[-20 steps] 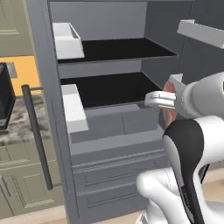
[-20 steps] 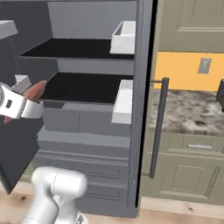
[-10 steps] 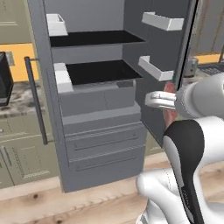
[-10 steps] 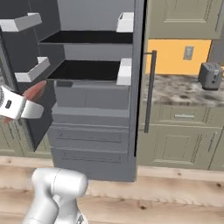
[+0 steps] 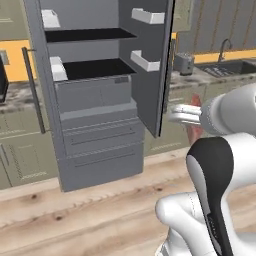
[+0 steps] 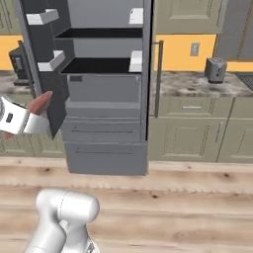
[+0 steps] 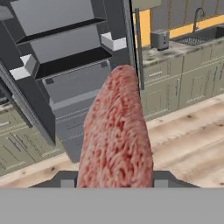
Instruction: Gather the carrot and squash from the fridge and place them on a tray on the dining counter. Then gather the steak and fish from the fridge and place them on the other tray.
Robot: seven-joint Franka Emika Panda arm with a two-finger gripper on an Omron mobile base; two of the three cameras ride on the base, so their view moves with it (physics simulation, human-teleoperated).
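The grey open fridge (image 5: 95, 95) now stands farther away than before. The gripper (image 7: 114, 181) grasps the red marbled steak (image 7: 116, 135), held upright in front of the fridge, above the wooden floor (image 6: 188, 197).

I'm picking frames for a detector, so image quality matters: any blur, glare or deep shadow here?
Left base view: soft and slightly blurred, fridge shelves nearly black. Right base view: flat even light, no glare. Hand view: steak in the pincer is close yet its texture reads clearly; background kitchen sharp.
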